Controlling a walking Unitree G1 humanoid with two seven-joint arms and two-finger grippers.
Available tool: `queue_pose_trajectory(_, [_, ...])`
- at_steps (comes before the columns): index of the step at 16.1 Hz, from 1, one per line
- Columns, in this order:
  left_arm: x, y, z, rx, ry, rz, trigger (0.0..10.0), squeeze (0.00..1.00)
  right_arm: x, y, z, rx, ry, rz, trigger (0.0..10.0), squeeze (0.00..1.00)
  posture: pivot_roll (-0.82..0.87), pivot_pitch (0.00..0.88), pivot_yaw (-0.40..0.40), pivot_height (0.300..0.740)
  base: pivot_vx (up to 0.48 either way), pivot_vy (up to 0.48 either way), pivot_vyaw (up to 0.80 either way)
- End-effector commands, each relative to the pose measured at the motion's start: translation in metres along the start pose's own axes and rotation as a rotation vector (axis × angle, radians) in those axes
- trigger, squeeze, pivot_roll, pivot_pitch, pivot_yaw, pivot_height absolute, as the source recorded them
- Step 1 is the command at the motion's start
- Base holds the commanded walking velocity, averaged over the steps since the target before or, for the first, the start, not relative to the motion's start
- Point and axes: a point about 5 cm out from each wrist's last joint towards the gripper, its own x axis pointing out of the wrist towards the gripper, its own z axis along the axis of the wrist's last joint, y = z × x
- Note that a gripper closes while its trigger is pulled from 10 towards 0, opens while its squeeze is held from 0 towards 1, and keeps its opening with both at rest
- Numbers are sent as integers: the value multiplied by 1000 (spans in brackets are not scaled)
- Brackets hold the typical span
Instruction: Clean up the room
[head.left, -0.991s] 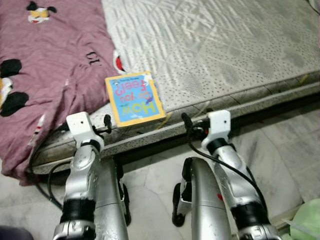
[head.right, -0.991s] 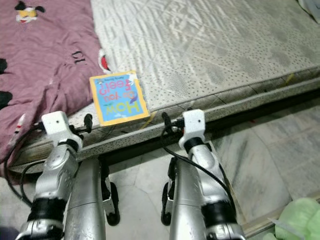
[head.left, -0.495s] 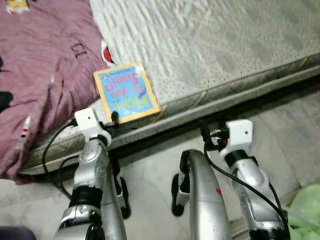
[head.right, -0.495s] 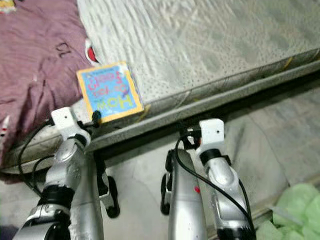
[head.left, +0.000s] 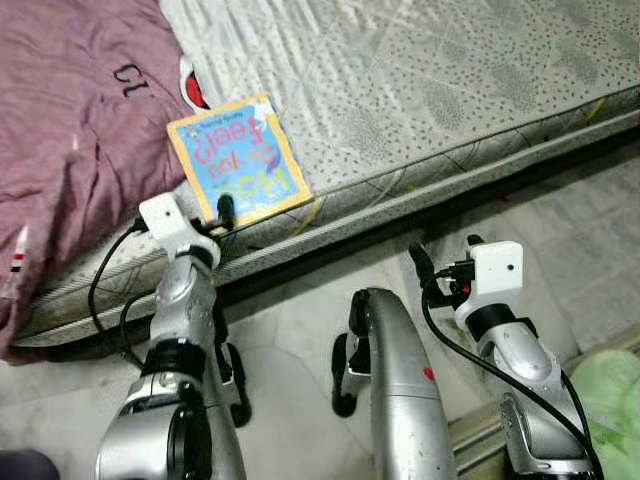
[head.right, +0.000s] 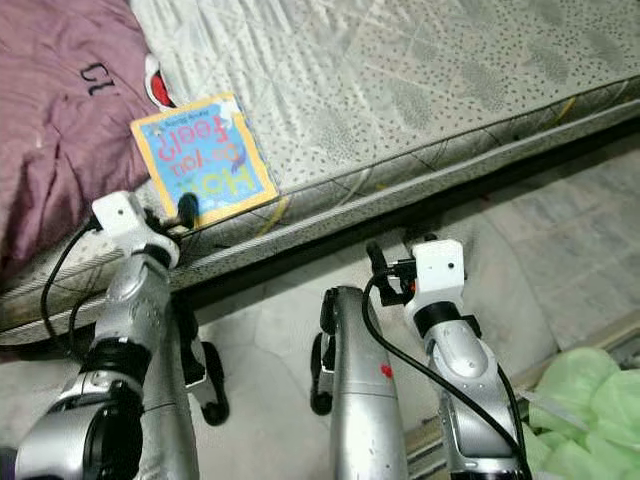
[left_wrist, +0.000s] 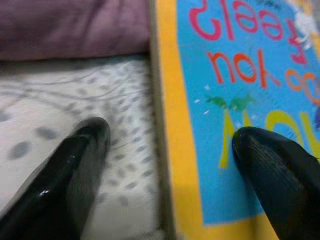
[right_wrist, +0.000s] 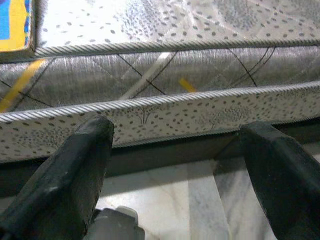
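Observation:
A thin children's book (head.left: 237, 160), blue cover with a yellow border, lies flat near the front edge of the grey patterned mattress (head.left: 450, 80). My left gripper (left_wrist: 175, 170) is open at the book's near left corner. One of its fingers (left_wrist: 280, 170) rests over the blue cover and the other sits on the mattress beside the book's edge. My right gripper (head.left: 445, 255) is open and holds nothing. It hangs over the marble floor, facing the mattress side (right_wrist: 150, 80).
A maroon blanket (head.left: 70, 120) with cartoon prints covers the bed's left part and touches the book's far left corner. A dark gap runs under the bed. A green soft object (head.left: 612, 390) lies on the floor at the lower right.
My left gripper has reached forward onto the bed until its fingers straddle the book's left edge. My right arm has moved to the right. The camera view has shifted.

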Motion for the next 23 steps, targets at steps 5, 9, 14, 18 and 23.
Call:
queue_pose_trajectory(5, [-8,-11,-31,-66,110,-104,10000,0,1,-2,4,-19,5,-6,10000,0,-219,431,-100,557,0,0,0])
queue_pose_trajectory(9, [-3,-26,-34,-183,150,-224,0,0,4,-3,7,-26,-2,-11,10000,0,-230,420,-96,557,0,0,0])
queue_pose_trajectory(14, [0,-36,-32,-366,134,-333,0,0,9,-4,9,-39,-18,-18,10000,0,-236,391,-88,557,0,0,0])
queue_pose_trajectory(18, [0,-30,-29,-462,114,-366,0,0,15,-7,13,-62,-35,-17,10000,0,-234,362,-89,557,0,0,0])
queue_pose_trajectory(23, [4,-26,-22,-474,95,-378,0,0,24,-2,15,-73,-59,-3,10000,0,-217,331,-83,557,0,0,0])
